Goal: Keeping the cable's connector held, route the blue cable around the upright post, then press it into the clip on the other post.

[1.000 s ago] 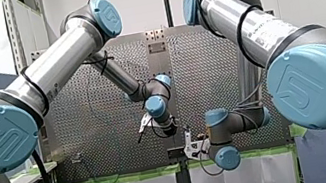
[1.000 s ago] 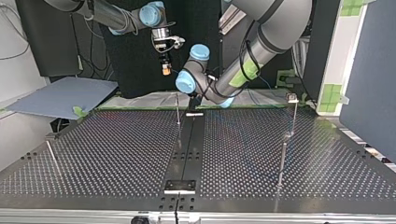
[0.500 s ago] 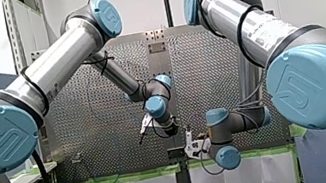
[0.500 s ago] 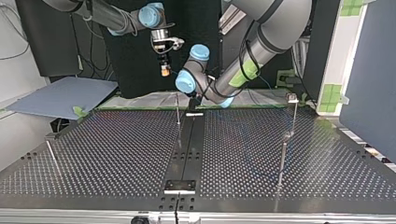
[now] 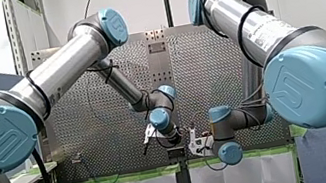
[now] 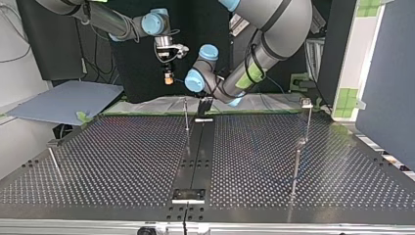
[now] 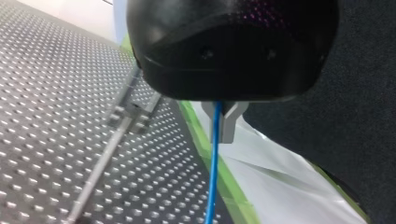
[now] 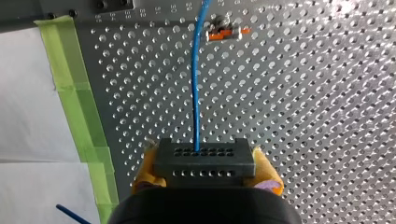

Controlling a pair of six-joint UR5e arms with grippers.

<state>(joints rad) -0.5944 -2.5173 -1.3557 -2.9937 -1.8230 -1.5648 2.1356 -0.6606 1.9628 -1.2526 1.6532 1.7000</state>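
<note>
Shifting slightly just now, left claw (image 7: 223, 130) pinched on blue cable (image 7: 212, 186), right claw (image 6: 168, 77) clenched on connector (image 8: 204, 158), upright post (image 6: 186, 115) not yet rounded.

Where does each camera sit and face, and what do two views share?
Front view: behind the arms, facing over the table; my left arm and my right arm show.
Top view: across the table, facing both arms, sides crossed.
Left wrist view: along my left fingers, shut on the blue cable.
Right wrist view: along my right fingers, holding the connector.
Both wrist views share the blue cable.
</note>
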